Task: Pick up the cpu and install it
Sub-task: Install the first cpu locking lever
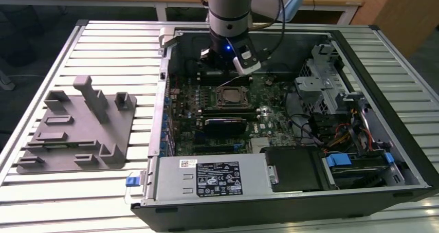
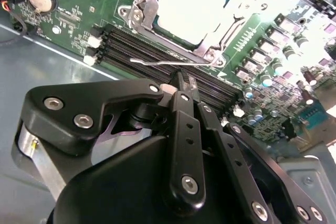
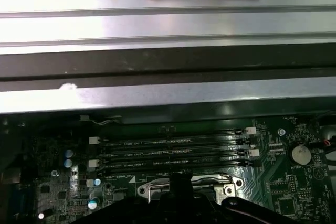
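Progress looks well advanced: the cpu (image 2: pixel 191 11) already lies in the socket (image 2: pixel 137 3) on the motherboard (image 1: pixel 264 122), its pale lid bright in the second wrist view and just visible inside the frame in the exterior view. The end effector (image 2: pixel 181 82) hangs just beside the socket, over the memory slots (image 3: pixel 173 153), with its fingers (image 2: pixel 184 124) drawn together and nothing between them. The retaining lever (image 2: pixel 173 62) appears unlatched (its thin wire stands raised at an angle from the socket), so clamping probably remains. The computer case (image 1: pixel 384 156) rests open on the slatted table (image 1: pixel 103 53).
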Available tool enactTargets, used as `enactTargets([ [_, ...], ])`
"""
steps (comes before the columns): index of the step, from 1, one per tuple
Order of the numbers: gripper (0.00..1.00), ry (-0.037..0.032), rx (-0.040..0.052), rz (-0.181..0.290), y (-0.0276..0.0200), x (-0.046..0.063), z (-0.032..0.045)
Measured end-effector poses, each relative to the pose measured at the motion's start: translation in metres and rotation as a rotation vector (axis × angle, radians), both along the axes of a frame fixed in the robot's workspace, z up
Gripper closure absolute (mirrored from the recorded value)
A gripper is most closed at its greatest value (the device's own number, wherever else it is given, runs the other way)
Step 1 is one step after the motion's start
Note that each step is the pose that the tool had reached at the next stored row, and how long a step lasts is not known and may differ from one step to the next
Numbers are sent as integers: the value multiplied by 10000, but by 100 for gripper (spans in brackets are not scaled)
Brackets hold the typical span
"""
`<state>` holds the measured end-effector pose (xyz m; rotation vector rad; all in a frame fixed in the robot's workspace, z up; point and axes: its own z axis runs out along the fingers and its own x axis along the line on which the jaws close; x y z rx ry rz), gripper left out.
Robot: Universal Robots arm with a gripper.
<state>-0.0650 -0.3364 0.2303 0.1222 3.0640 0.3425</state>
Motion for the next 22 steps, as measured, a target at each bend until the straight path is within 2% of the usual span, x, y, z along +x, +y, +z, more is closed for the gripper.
enactTargets([
  [10, 89, 1, -10, -722, 0, 32, -68],
  [19, 89, 0, -9, -1103, 5, 119, -108],
  [22, 89, 0, -13, -1118, 21, 122, -111],
])
